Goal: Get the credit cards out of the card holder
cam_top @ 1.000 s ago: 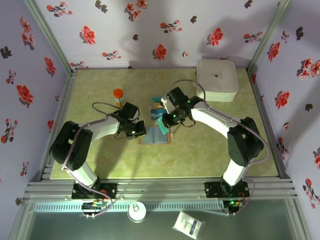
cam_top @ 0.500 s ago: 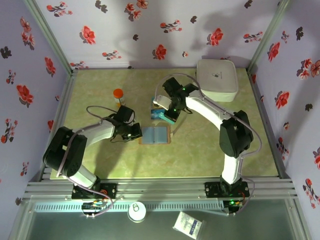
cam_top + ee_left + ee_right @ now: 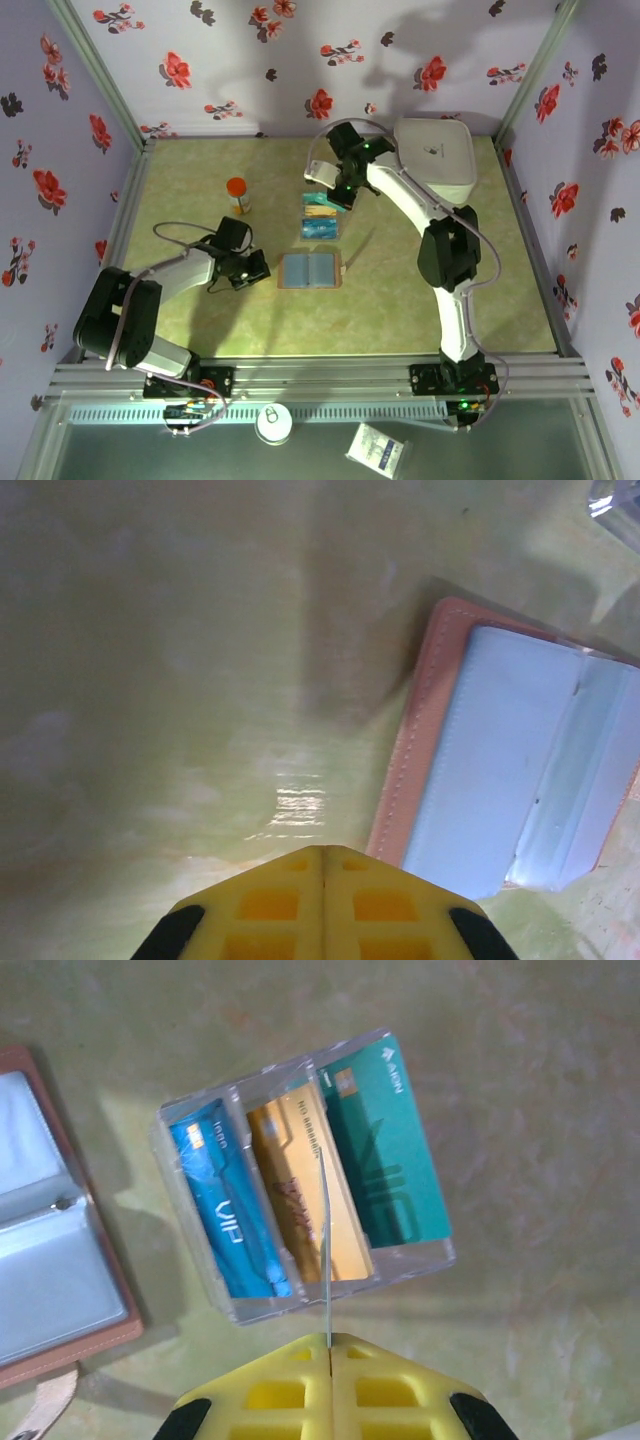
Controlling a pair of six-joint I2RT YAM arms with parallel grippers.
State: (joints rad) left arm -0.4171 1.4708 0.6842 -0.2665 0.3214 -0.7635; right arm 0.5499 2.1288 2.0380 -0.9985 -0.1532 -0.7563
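Note:
The card holder [image 3: 310, 270] lies open on the mat, a tan wallet with blue-grey lining [image 3: 510, 780]; its near edge also shows in the right wrist view [image 3: 50, 1260]. My left gripper [image 3: 257, 270] rests just left of it, its yellow fingers [image 3: 322, 852] shut on nothing. My right gripper [image 3: 336, 188] hovers over a clear tray [image 3: 320, 216] and is shut [image 3: 328, 1338] on a thin credit card [image 3: 324, 1240], seen edge-on. In the tray's slots stand a blue card [image 3: 228, 1210], a yellow-tan card [image 3: 295, 1175] and a teal card [image 3: 385, 1150].
An orange-capped bottle [image 3: 236, 192] stands at the back left of the mat. A white case [image 3: 435, 158] sits in the back right corner. The wallet's clasp tab [image 3: 45, 1405] sticks out to the right. Flowered walls close the table on three sides.
My right gripper has carried a card from the wallet back to above the tray. My left gripper has drawn away leftward from the wallet's left edge.

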